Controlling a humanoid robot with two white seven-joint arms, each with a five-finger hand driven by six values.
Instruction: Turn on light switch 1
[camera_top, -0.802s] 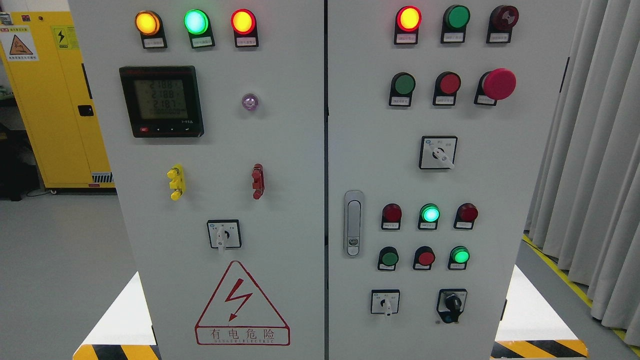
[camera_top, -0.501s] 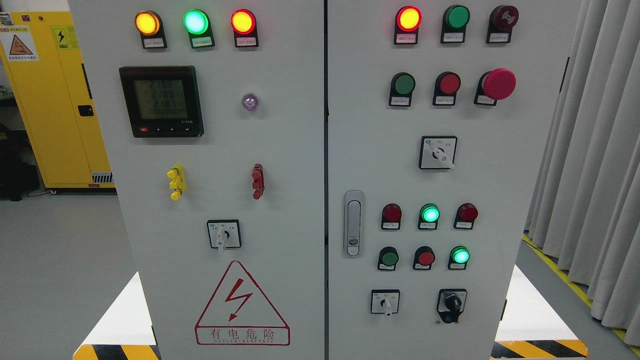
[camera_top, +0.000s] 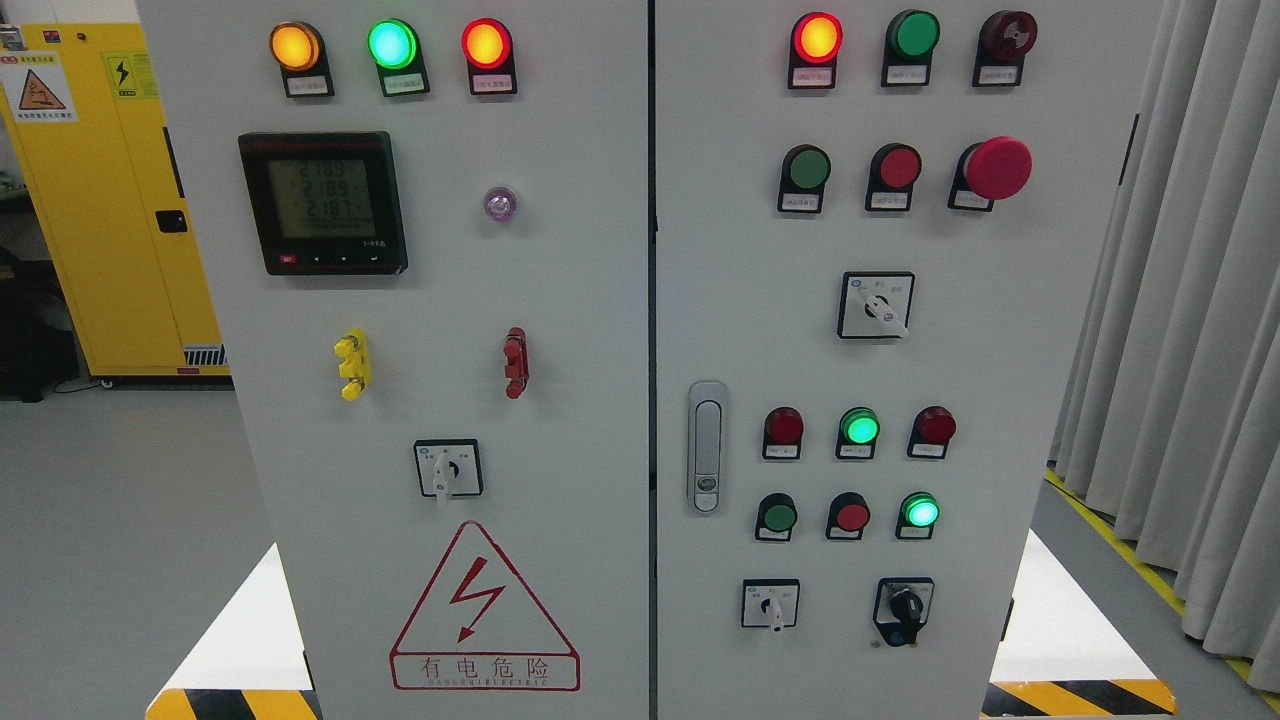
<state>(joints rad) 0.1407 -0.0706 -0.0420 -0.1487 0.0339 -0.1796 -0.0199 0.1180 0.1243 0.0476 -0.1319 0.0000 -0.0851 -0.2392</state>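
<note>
Which control is light switch 1 cannot be read off the panel: the small labels under the buttons are too fine to make out, so the target is a guess among several candidates on the right-hand cabinet door (camera_top: 1000, 400). The likeliest group sits low on that door, a row of 3 pushbuttons: a dark green button (camera_top: 777, 516), a red button (camera_top: 850, 516) and a lit green button (camera_top: 919, 512), with 3 indicator lamps directly above them, of which only the middle lamp (camera_top: 859, 428) glows green. Neither robot hand is in view, so I cannot tell whether the fingers are spread, pressed together or pinching anything. The main risk from here is pressing the wrong control, because the buttons stand close beside one another and a broad fingertip could land on the red one next to its green neighbour. Higher on the same door, the large red mushroom button (camera_top: 995, 167) juts out from the panel, and an arm rising past it could knock it. The rotary selector (camera_top: 876, 305) and the black knob switch (camera_top: 905, 606) could likewise be nudged by a passing knuckle. A hand coming up from below would also hide the lower row from the head camera just as contact is made. On the left door, the meter display (camera_top: 322, 202) and the hazard triangle (camera_top: 484, 605) lie well apart from all this.
</note>
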